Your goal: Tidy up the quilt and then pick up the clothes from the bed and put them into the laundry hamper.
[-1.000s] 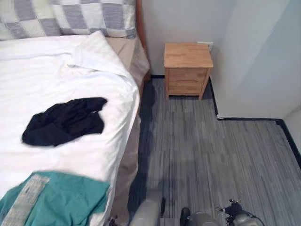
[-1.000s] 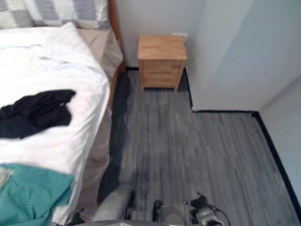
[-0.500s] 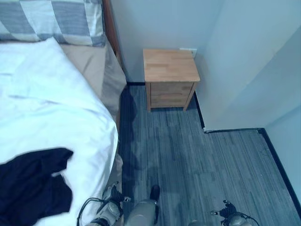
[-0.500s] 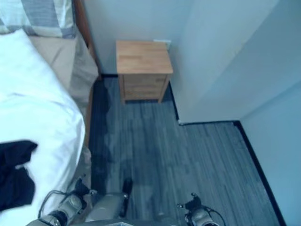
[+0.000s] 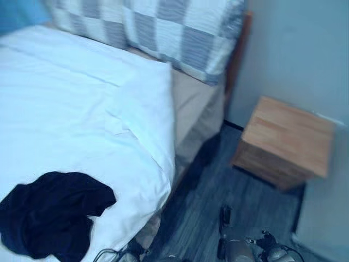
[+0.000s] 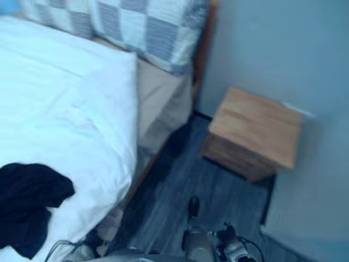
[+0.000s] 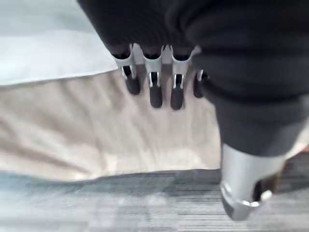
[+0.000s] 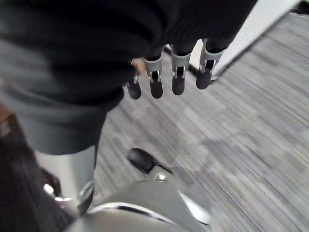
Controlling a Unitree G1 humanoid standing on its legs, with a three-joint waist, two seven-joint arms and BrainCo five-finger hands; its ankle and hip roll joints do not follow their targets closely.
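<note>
Overhead, dark clothes (image 5: pixel 52 218) lie on the white quilt (image 5: pixel 82 109); wrist views show both hands (left hand (image 7: pixel 154 82), right hand (image 8: pixel 176 72)) relaxed, empty.

Both head views are soft with motion blur and carry a cool blue tint. The white quilt (image 5: pixel 71 109) is the brightest area, nearly washed out, its folds faint. The nightstand (image 5: pixel 283 143) has smeared edges, with dark shadow on the floor (image 5: pixel 202 218) beside the bed. In the wrist views the fingers (image 7: pixel 155 92) are fairly crisp, the floor behind streaked.
</note>
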